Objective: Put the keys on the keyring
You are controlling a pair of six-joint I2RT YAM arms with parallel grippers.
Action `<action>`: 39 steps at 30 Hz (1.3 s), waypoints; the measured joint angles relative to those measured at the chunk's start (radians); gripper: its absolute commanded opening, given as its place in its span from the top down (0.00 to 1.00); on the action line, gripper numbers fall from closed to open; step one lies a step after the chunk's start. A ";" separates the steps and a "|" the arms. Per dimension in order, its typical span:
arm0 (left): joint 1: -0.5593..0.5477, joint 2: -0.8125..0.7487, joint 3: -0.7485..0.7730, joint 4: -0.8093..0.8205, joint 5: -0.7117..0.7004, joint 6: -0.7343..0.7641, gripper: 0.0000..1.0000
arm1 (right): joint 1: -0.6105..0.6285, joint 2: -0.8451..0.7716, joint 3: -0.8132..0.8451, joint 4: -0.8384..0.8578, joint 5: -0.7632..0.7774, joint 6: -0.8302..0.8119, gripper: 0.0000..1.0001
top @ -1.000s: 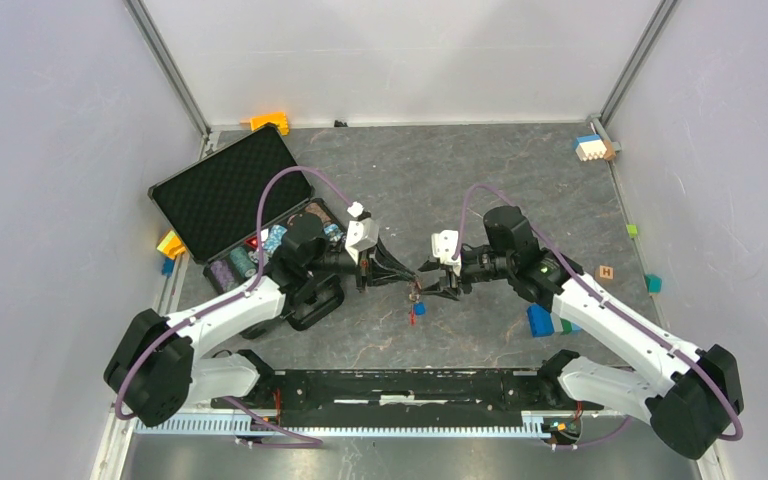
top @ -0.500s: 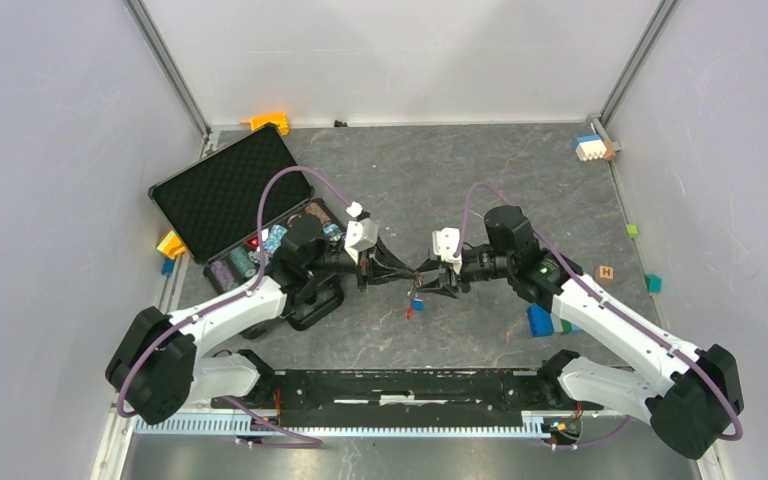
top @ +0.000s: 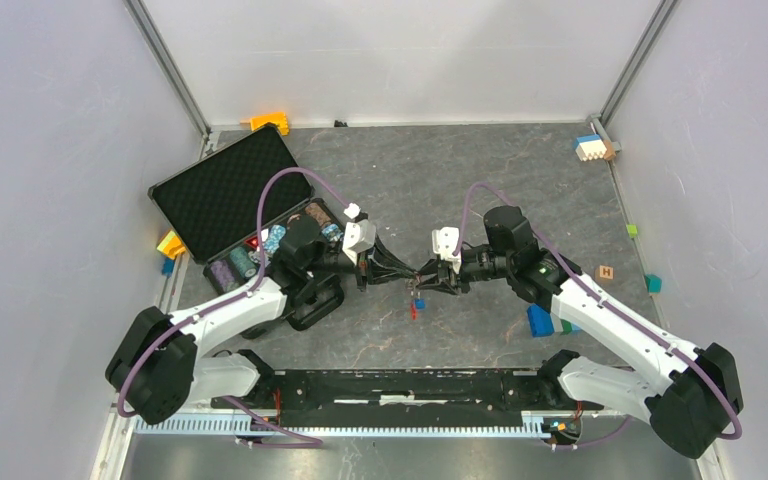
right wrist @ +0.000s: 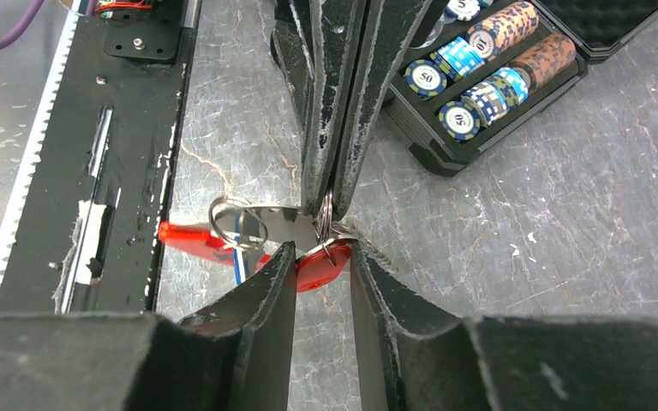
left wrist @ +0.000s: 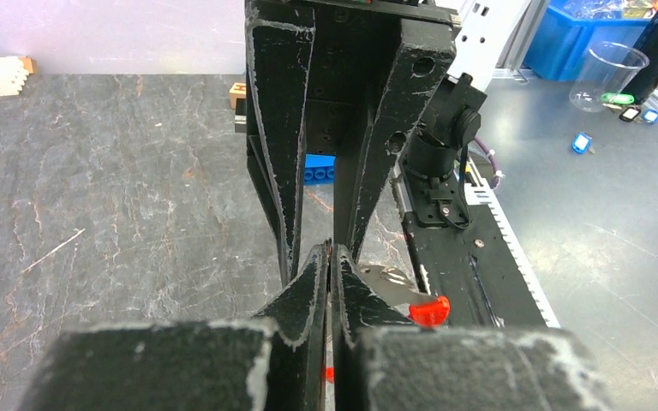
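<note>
My two grippers meet tip to tip above the middle of the table. My left gripper is shut on the keyring's small metal ring. My right gripper is closing on the red key's plastic head, which sits right at that ring. The long red clip, another ring and a thin blue part hang to the side. In the top view the red and blue pieces dangle below the fingertips. A bit of chain strap shows beside my right finger.
An open black case with poker chips lies behind and under my left arm. A blue block and a wooden letter block lie by my right arm. The black base rail runs along the near edge.
Both grippers have stayed tip to tip and shifted only slightly. The dangling red and blue pieces have swung a little under the fingertips.
</note>
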 measured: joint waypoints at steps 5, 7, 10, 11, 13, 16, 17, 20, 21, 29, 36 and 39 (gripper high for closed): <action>0.000 0.000 -0.005 0.007 0.000 0.000 0.98 | 0.000 0.000 -0.002 0.002 0.000 0.006 0.77; 0.000 0.000 -0.007 0.012 0.000 0.000 0.98 | 0.000 0.000 -0.005 0.003 0.000 0.007 0.79; 0.002 0.001 -0.010 0.026 0.002 -0.001 0.98 | 0.000 0.000 -0.008 0.004 0.000 0.009 0.81; 0.002 0.001 -0.010 0.029 0.005 -0.001 0.98 | 0.000 0.000 -0.008 0.004 0.000 0.010 0.82; 0.002 0.001 -0.014 0.040 0.006 -0.002 0.98 | 0.000 0.000 -0.008 0.004 -0.001 0.010 0.83; 0.002 0.001 -0.021 0.057 0.024 -0.003 0.98 | 0.000 0.000 -0.008 0.004 -0.006 0.010 0.83; 0.002 0.001 -0.024 0.063 0.028 -0.004 0.98 | 0.000 0.000 -0.008 0.004 -0.010 0.010 0.83; 0.002 0.004 -0.029 0.082 0.041 -0.008 0.98 | 0.000 0.000 -0.008 0.004 -0.019 0.010 0.83; 0.002 0.006 -0.030 0.087 0.048 -0.008 0.98 | 0.000 0.000 -0.008 0.004 -0.021 0.013 0.83; 0.002 0.021 -0.044 0.150 0.081 -0.011 0.98 | 0.000 0.000 -0.021 0.029 -0.058 0.040 0.82; 0.002 0.033 -0.044 0.162 0.100 -0.010 0.98 | 0.000 -0.005 -0.043 0.029 -0.094 0.035 0.79; 0.003 0.033 -0.044 0.156 0.102 -0.003 0.98 | 0.000 -0.018 -0.046 0.017 -0.097 0.018 0.79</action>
